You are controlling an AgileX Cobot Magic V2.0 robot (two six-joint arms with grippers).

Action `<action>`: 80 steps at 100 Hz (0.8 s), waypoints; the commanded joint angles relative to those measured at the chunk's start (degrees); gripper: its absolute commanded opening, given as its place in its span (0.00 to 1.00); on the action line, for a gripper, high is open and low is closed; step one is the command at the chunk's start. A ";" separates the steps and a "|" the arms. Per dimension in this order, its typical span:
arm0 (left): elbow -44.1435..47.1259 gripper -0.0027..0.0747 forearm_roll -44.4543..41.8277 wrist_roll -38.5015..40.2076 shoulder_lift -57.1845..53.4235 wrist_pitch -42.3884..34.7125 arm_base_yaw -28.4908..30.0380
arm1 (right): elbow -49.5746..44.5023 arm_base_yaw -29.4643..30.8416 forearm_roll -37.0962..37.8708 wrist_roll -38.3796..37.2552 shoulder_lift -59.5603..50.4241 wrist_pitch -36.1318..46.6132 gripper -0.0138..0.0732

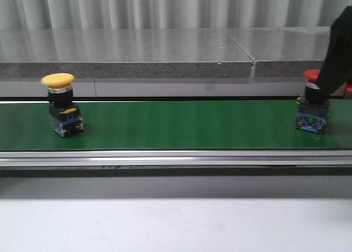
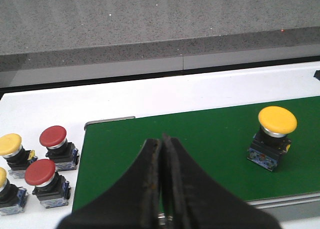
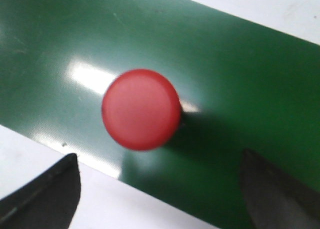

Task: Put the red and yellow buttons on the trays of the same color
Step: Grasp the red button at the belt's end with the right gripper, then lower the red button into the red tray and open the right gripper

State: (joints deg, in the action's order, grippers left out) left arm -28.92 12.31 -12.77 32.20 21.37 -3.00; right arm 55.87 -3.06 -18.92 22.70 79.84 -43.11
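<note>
The red button [image 1: 312, 76] has a domed red cap on a black collar and a blue terminal block; it stands upright at the far right end of the green belt [image 1: 176, 124], its cap partly hidden in the front view by the right arm [image 1: 338, 48]. In the right wrist view the cap [image 3: 141, 109] shows as a plain red disc seen from straight above, slightly blurred. The right pincer [image 3: 160, 189] hangs directly over it, its two dark fingers [image 3: 47, 196] spread wide to either side of the cap and touching nothing.

The yellow button [image 1: 60, 102] has the same build with a yellow mushroom cap; it stands upright near the left end of the belt, well apart from the red one. The left wrist view shows it [image 2: 272, 136] alone on the green surface.

The left pincer [image 2: 161, 179] is pressed together, fingers meeting with no gap and nothing between them, held above the belt's left end. Beside that end, on the white table [image 2: 45, 106], stands a cluster of spare buttons [image 2: 37, 166], some red, some yellow
</note>
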 commanded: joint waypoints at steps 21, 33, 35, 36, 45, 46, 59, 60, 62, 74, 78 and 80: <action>-1.33 0.01 0.95 -0.22 0.05 -4.40 -0.49 | 6.04 -0.68 -0.69 0.76 5.70 4.71 0.80; -1.33 0.01 0.95 -0.22 0.05 -4.40 -0.49 | 6.54 -0.68 0.01 0.76 6.25 3.65 0.55; -1.33 0.01 0.95 -0.22 0.05 -4.40 -0.49 | 6.70 -0.68 0.01 0.76 6.25 3.17 0.50; -1.33 0.01 0.95 -0.22 0.05 -4.40 -0.49 | 6.76 -0.68 0.01 0.70 6.25 2.99 0.48; -1.33 0.01 0.95 -0.22 0.05 -4.40 -0.49 | 8.18 -0.68 0.01 0.56 6.25 0.34 0.33; -1.33 0.01 0.95 -0.22 0.05 -4.40 -0.49 | 8.34 -0.68 0.01 0.55 6.25 0.10 0.32; -1.33 0.01 0.95 -0.22 0.05 -4.28 -0.49 | 13.32 1.26 0.08 0.01 6.25 -4.07 0.30; -1.33 0.01 0.95 -0.22 0.05 -4.28 -0.49 | 13.66 1.46 0.08 0.01 6.25 -4.25 0.30; -1.33 0.01 0.95 -0.22 0.05 -4.28 -0.49 | 14.68 2.15 0.13 -0.14 6.25 -4.83 0.30; -1.33 0.01 0.95 -0.22 0.05 -4.28 -0.49 | 20.43 7.17 0.12 -0.83 6.37 -6.68 0.30; -1.33 0.01 0.95 -0.22 0.05 -4.28 -0.49 | 22.30 9.33 0.12 -0.90 6.67 -6.99 0.30; -1.33 0.01 0.95 -0.22 0.05 -4.28 -0.49 | 23.22 10.45 0.12 -0.90 6.94 -7.14 0.30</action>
State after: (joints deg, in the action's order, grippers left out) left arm -28.92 12.44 -12.85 32.20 21.37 -3.00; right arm 73.98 3.26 -18.38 22.05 88.12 -50.83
